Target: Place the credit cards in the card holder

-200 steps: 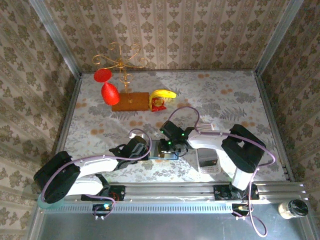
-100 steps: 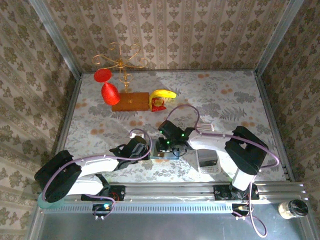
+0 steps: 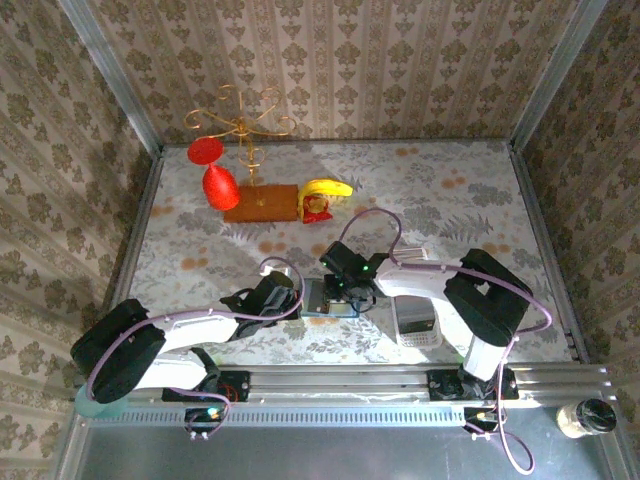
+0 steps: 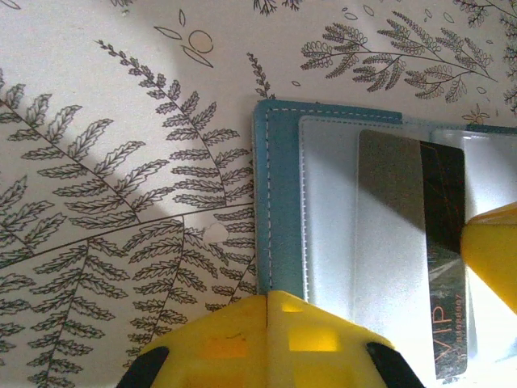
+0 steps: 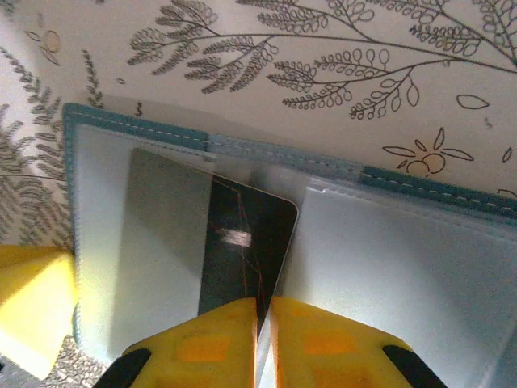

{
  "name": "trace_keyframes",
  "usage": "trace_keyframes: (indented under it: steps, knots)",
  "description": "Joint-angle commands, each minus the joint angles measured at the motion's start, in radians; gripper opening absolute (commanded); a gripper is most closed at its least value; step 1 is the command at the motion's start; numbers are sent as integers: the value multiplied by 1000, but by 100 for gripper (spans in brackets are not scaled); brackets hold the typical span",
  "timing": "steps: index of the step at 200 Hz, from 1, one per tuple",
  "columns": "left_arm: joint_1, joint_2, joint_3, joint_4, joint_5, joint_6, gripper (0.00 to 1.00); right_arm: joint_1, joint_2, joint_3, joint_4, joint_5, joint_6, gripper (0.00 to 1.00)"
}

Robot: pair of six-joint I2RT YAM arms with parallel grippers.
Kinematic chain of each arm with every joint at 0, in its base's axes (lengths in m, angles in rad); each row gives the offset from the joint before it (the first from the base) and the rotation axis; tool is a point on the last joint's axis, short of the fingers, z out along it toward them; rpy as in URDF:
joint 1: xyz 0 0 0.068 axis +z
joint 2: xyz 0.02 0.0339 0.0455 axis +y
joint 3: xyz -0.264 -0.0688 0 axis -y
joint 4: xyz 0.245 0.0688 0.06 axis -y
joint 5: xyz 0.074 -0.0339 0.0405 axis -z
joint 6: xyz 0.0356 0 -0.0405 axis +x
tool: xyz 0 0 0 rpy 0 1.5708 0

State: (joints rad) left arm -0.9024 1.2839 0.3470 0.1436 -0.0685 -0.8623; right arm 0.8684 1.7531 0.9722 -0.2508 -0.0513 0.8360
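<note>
Right wrist view: the dark, glossy credit card (image 5: 212, 234) lies slantwise, partly under a cloudy clear sleeve of the opened teal card holder (image 5: 436, 192), flat on the fern-print tabletop (image 5: 323, 65). The right tool (image 5: 262, 311) is slightly open around the card's near edge, likely to steer it in. The left tool (image 4: 267, 303), fingers together, sits on the holder's edge, seemingly pinning it.

Card holder (image 4: 279, 202) boxed in: left gripper (image 3: 298, 297) on one side, right gripper (image 3: 338, 292) on the other. White tray (image 3: 416, 322) sits near-right. Gold stand (image 3: 245, 130) and banana (image 3: 328, 188) far-left. Far-right table (image 3: 470, 190) open.
</note>
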Motion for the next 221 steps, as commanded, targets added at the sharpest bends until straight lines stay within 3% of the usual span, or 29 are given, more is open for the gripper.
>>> trace_keyframes:
  steps: [1,143,221]
  knots:
    - [-7,63,-42,-101,62,16,3,-2,33,20,-17,19,1,14]
    - [-11,51,-51,-104,46,5,3,7,19,0,143,-77,61,15]
    - [-11,14,-65,-111,41,4,4,9,-144,-62,-41,42,53,26]
